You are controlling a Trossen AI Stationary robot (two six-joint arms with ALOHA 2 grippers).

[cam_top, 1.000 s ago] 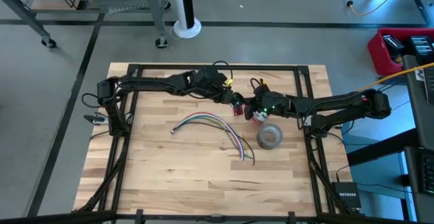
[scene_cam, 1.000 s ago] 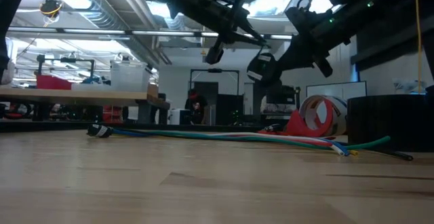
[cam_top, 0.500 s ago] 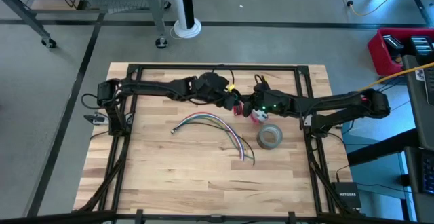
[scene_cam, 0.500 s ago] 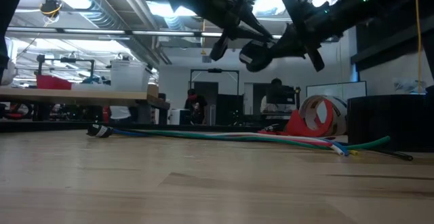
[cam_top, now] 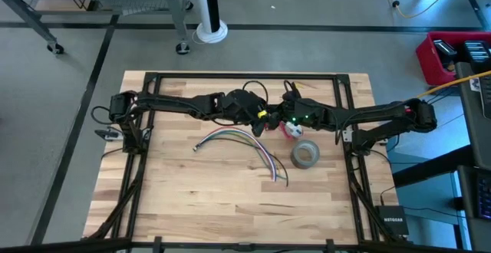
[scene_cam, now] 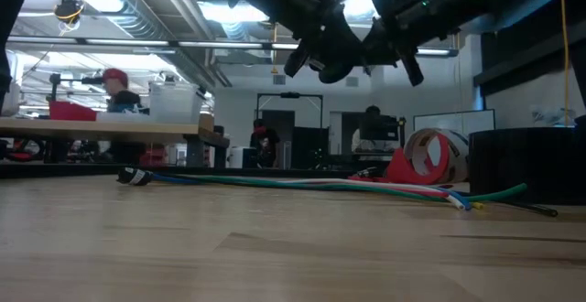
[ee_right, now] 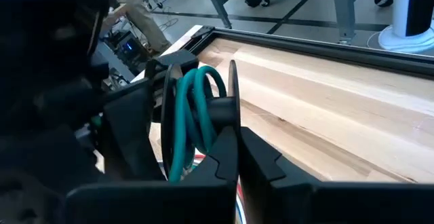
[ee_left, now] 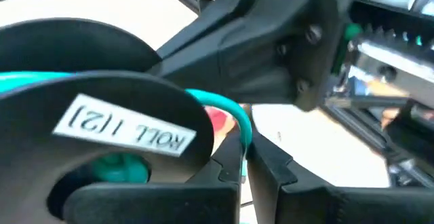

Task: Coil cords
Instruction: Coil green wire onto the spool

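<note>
A black spool (ee_right: 196, 115) wound with green cord (ee_right: 193, 112) hangs in the air over the table's middle, between my two grippers. My left gripper (ee_left: 245, 163) is shut on a strand of that cord, and my right gripper (ee_right: 237, 156) is shut on the spool. In the high view the left gripper (cam_top: 263, 117) and the right gripper (cam_top: 278, 119) meet tip to tip. The multicoloured cords (cam_top: 245, 139) lie loose in a long curve on the wooden table, below and nearer than the grippers, with no gripper touching them. My left gripper pinches one strand of the green cord (ee_left: 241, 125) between its two fingers, where the strand arcs off the spool beside the labelled flange (ee_left: 129, 125). The strand runs down into the gap between the fingers. The cord is clear of the table. My right gripper pinches the rim of the spool's outer flange (ee_right: 232, 125) between its two fingers, which point toward the table's left. The spool stands on edge with its axle level, lifted clear of the table.
A grey tape roll (cam_top: 304, 155) lies flat on the table right of the cords. Small red-and-white pieces (cam_top: 291, 129) sit just under the right gripper. A black frame (cam_top: 230, 75) runs around the table. People move in the room behind (scene_cam: 114, 87).
My left arm has swung toward the table's near edge and its wrist has rolled. My right gripper has risen and moved toward the table's left. The two grippers now meet closer together, higher above the table. The multicoloured cords have not moved.
</note>
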